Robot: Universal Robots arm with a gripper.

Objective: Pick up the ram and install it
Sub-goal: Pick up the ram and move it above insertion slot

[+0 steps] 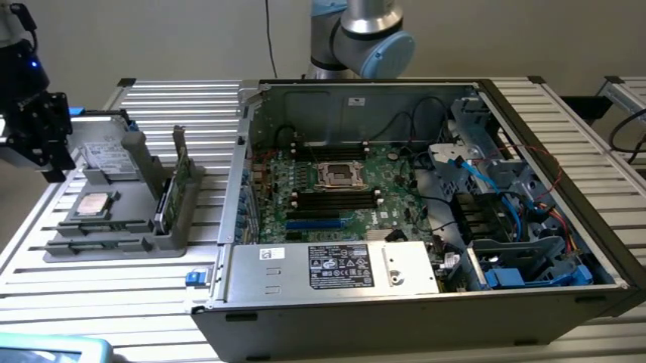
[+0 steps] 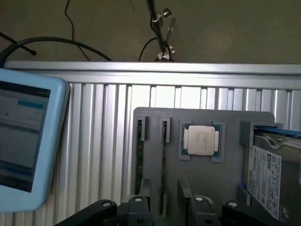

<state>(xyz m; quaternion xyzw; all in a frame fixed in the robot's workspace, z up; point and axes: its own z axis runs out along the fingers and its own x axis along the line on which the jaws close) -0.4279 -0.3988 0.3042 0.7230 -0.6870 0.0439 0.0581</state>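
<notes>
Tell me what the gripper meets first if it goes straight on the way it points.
Probably the thin green ram stick standing on edge in the grey plastic tray, in line between the gripper's open fingers; depth is unclear.

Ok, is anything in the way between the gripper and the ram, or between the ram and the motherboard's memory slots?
Nothing visible lies between the open gripper and the ram in its tray slot. Toward the memory slots, the tall green card and the case wall stand in between; the case is open on top.
</notes>
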